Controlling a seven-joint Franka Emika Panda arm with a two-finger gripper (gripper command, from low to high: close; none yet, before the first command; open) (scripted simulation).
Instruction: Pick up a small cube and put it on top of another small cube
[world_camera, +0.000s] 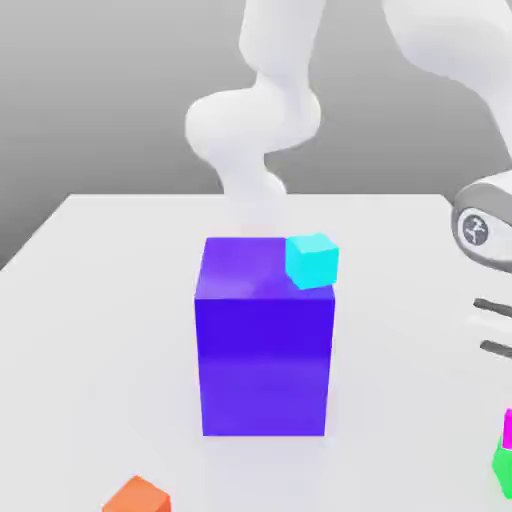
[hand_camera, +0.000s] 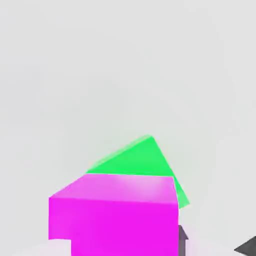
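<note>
The magenta cube (hand_camera: 125, 227) lies on top of the green cube (hand_camera: 137, 159), near the edge of the frame at the exterior view's right. The claw (world_camera: 497, 329) is above the pair, its two fingers parted and nothing gripped between them. The magenta cube is turned relative to the green one, so that a green corner projects beyond the upper cube's edge in the hand view; how fully the lower face is supported is perhaps best left open, since the exterior view cuts the pair off at its border. The placing itself is judged complete or nearly so, with a clean departure of the claw as the remaining step. The principal hazard is contact during that departure: a sideways drift, or a tilt of the wrist, could bring a finger against the magenta cube and push it off its support. A second is premature closing, which could pinch an edge and drag the upper cube along. A third is imbalance, for if the overlap is poorly centred, a slight knock could tip the magenta cube towards its less supported side and drop it onto the worktop (world_camera: 100, 320). Lowering the claw again would risk pressing on the pair and sliding the green cube. The blue-purple block (world_camera: 265, 365), the cyan cube (world_camera: 312, 262) at its upper edge and the orange cube (world_camera: 138, 497) stand well apart from these risks.
</note>
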